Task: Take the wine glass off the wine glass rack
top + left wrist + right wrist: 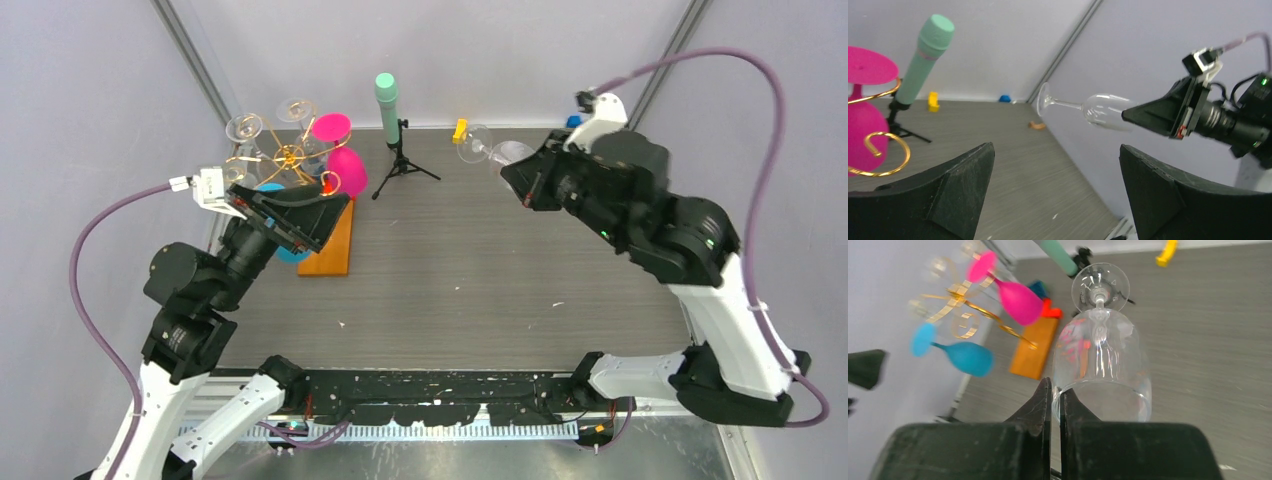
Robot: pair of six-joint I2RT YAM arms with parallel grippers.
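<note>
The wine glass rack (289, 155) is a gold wire stand on an orange base (336, 250) at the back left; it also shows in the right wrist view (960, 315). Pink (347, 170), blue (965, 357) and clear (245, 128) glasses hang on it. My right gripper (512, 172) is shut on the rim of a clear wine glass (488, 150), held sideways in the air at the back right, foot pointing left. The right wrist view shows the fingers (1043, 400) pinching the rim of that glass (1100, 355). My left gripper (335, 212) is open and empty beside the rack, over its base.
A black tripod with a mint-green cylinder (387, 100) stands at the back centre. A small yellow piece (460, 129) and a blue piece (572, 121) lie by the back wall. Grey walls close in on the left, right and back.
</note>
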